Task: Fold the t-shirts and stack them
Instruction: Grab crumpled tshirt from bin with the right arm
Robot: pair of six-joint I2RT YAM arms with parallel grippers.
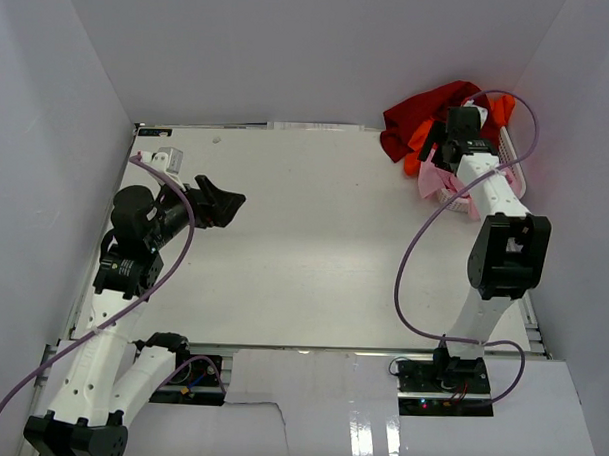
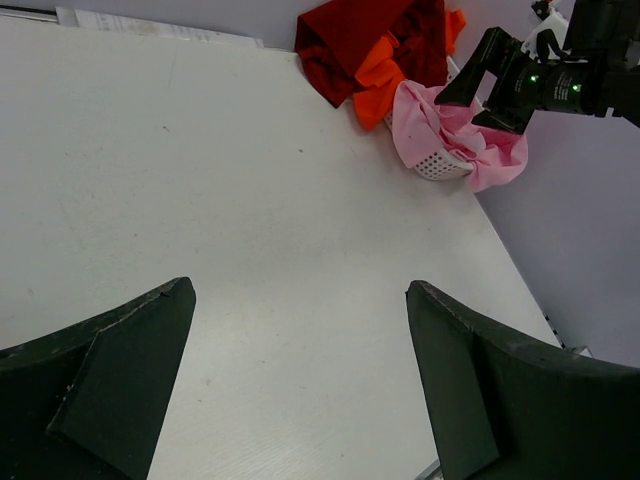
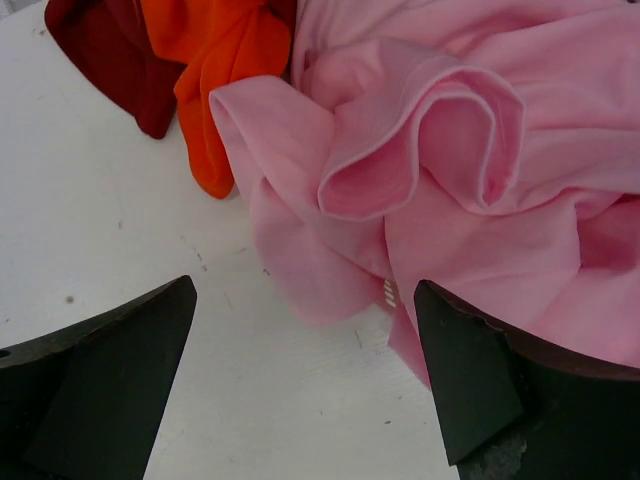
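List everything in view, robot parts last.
pink t-shirt: 1, light pink, crumpled over the basket, far-right corner
orange t-shirt: 1, bright orange, bunched between the pink and dark red ones
dark red t-shirt: 1, dark red, heaped at the far edge, left of the orange
basket: 1, white mesh, mostly hidden under the shirts
table: 1, white, under everything
cables: 2, purple, one looped along each arm
left arm: 1, black and white, near-left, jaws open above the table
right arm: 1, black and white, reaching far-right, jaws open just over the pink t-shirt
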